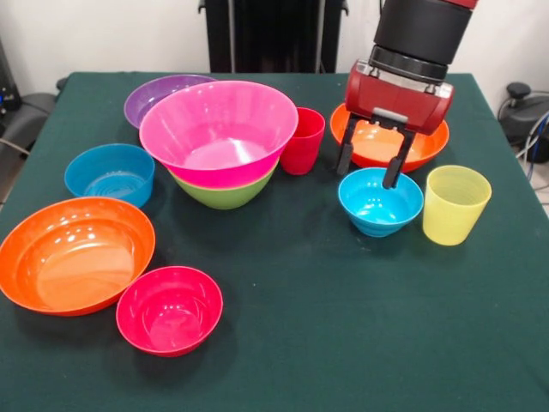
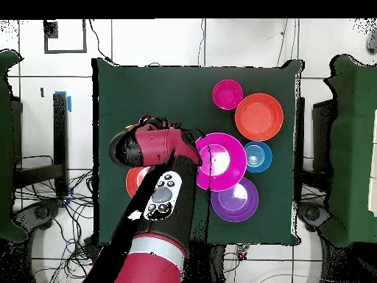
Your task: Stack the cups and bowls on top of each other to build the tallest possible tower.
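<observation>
My gripper is open, its fingers pointing down at the far rim of a small blue bowl; one finger is over the bowl and the other is just outside its left edge. The yellow cup stands right of that bowl. The red cup stands left of the gripper, beside the tower: the big pink bowl nested in the green bowl. An orange bowl lies behind the gripper. In the overhead view the arm hides the gripper and both cups.
A purple bowl sits behind the tower and a second blue bowl to its left. A wide orange bowl and a small red-pink bowl lie at the near left. The table edge is close on the right.
</observation>
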`<state>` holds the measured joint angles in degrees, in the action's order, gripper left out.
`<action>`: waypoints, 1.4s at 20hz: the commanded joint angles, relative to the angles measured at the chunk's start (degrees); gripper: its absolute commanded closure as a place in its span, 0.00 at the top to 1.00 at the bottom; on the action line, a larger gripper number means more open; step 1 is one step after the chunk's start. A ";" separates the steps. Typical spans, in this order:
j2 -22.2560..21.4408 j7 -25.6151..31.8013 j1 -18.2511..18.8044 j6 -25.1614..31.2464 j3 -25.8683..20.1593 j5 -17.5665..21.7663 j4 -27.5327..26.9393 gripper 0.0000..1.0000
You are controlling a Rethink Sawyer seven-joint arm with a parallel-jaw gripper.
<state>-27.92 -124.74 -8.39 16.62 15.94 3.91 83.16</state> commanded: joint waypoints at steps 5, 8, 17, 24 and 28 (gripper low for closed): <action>-0.07 -1.13 1.01 3.10 -10.10 0.59 3.84 1.00; -0.31 0.33 2.62 2.67 -12.10 1.33 4.84 1.00; -0.97 -0.81 2.62 2.63 -14.04 1.48 6.98 1.00; -3.11 -2.84 0.76 2.82 -13.57 0.92 9.74 1.00; -4.48 -2.88 0.93 3.46 -14.14 0.29 10.98 1.00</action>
<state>-31.56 -124.74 -7.03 16.61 9.02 3.96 89.66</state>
